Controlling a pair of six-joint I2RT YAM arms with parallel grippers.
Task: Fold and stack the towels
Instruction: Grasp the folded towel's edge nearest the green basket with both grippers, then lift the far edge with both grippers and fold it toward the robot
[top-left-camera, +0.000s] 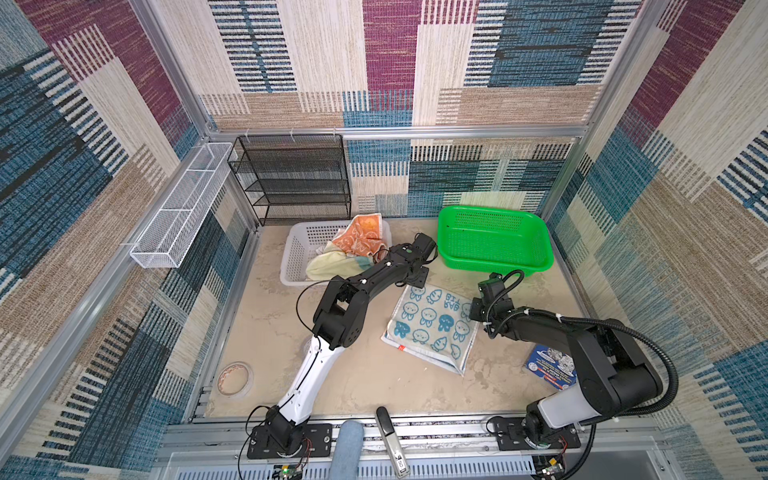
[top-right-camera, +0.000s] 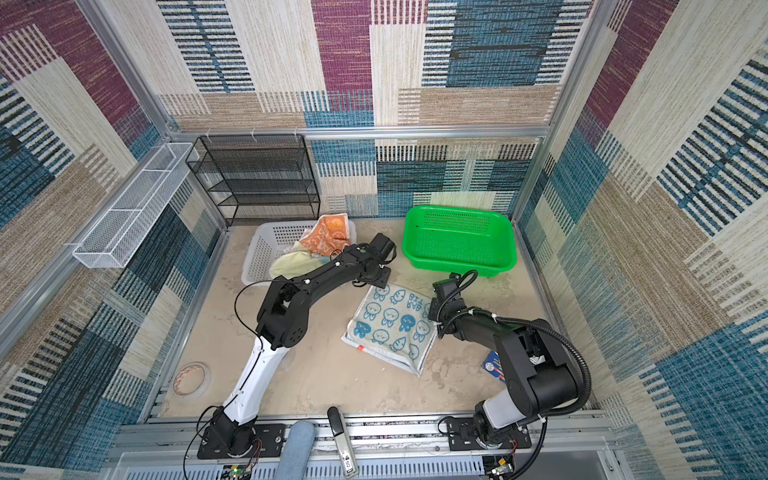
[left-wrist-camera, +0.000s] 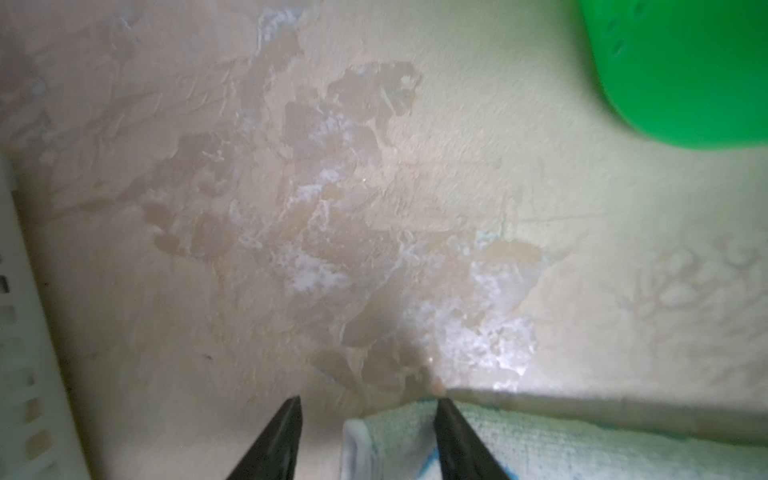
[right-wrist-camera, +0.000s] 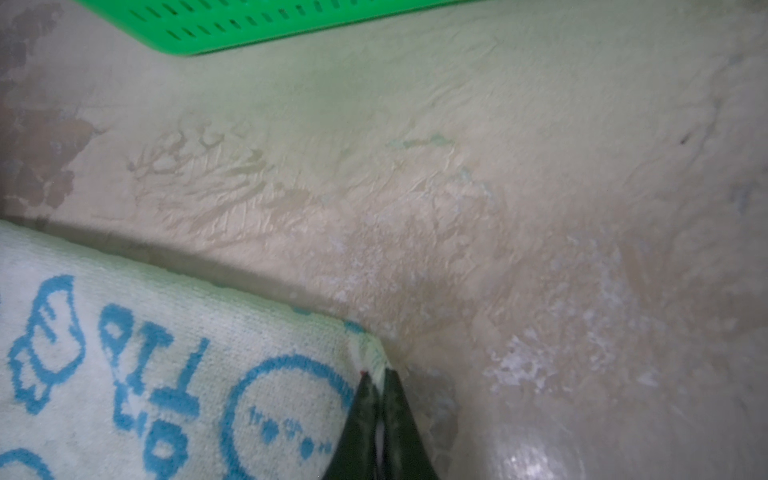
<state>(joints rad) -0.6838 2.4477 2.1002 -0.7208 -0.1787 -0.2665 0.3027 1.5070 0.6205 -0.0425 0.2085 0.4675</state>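
A folded white towel with blue bunnies (top-left-camera: 432, 328) (top-right-camera: 392, 326) lies flat on the table in both top views. My left gripper (left-wrist-camera: 369, 402) is open at its far left corner, with the towel (left-wrist-camera: 395, 440) between the jaws and one finger (left-wrist-camera: 453, 436) resting on the cloth. My right gripper (right-wrist-camera: 376, 374) is shut on the far right corner of the same towel (right-wrist-camera: 166, 374); a thin strip of cloth shows between its fingers. An orange printed towel (top-left-camera: 365, 237) and a pale yellow towel (top-left-camera: 328, 264) lie crumpled in the white basket (top-left-camera: 295, 249).
An empty green basket (top-left-camera: 494, 241) stands at the back right, close beyond both grippers. A black mesh shelf (top-left-camera: 295, 178) and a white wire rack (top-left-camera: 183, 208) are at the back left. A tape roll (top-left-camera: 235, 378) and a blue box (top-left-camera: 550, 368) lie near the front.
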